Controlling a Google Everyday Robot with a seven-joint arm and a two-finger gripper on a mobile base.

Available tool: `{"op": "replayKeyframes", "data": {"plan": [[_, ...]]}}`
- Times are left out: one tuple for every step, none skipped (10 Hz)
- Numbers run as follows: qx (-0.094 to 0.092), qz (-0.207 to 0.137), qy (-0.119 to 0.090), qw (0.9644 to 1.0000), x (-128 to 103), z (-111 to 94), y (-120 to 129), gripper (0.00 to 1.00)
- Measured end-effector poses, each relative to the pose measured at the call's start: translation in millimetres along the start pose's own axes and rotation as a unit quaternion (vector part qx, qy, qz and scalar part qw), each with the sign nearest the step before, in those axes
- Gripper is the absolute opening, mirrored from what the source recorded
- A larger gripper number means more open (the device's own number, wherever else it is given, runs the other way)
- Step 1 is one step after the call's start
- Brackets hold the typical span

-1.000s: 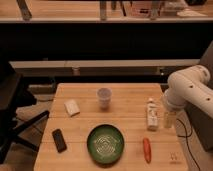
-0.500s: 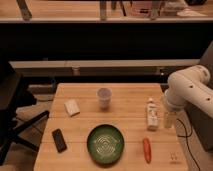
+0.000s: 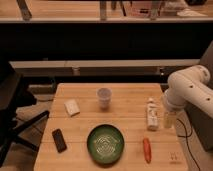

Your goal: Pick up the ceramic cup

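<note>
The ceramic cup [image 3: 103, 97] is small, white-grey and slightly tapered. It stands upright on the wooden table [image 3: 125, 95], near the middle of the far half. My white arm [image 3: 187, 90] comes in from the right. The gripper [image 3: 170, 120] hangs at the table's right edge, next to a white bottle. It is well to the right of the cup and apart from it.
A green bowl [image 3: 105, 144] sits at the front middle. A white bottle with a green label [image 3: 152, 114] stands at the right. An orange-red carrot-like thing [image 3: 146, 150] lies front right, a black flat object [image 3: 59, 140] front left and a white packet [image 3: 72, 107] at the left. A dark chair [image 3: 12, 105] stands left of the table.
</note>
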Motion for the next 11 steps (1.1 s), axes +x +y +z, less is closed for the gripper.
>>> {"op": "replayKeyframes", "data": {"plan": [[0.0,0.0,0.0,1.0,0.0,0.0,0.0,0.8],[0.0,0.0,0.0,1.0,0.0,0.0,0.0,0.8],[0.0,0.0,0.0,1.0,0.0,0.0,0.0,0.8],[0.0,0.0,0.0,1.0,0.0,-0.1,0.0,0.8],[0.0,0.0,0.0,1.0,0.0,0.0,0.0,0.8],[0.0,0.0,0.0,1.0,0.0,-0.1,0.0,0.8],[0.001,0.0,0.0,1.0,0.1,-0.9,-0.2,0.8],[0.002,-0.001,0.003,1.0,0.0,-0.9,-0.8,0.8],[0.01,-0.013,0.009,0.9998,-7.8,-0.5,-6.9,0.8],[0.015,-0.024,0.012,0.9995,-19.2,0.3,-12.7,0.8],[0.02,-0.035,0.014,0.9991,-35.1,0.9,-18.3,0.8]]}}
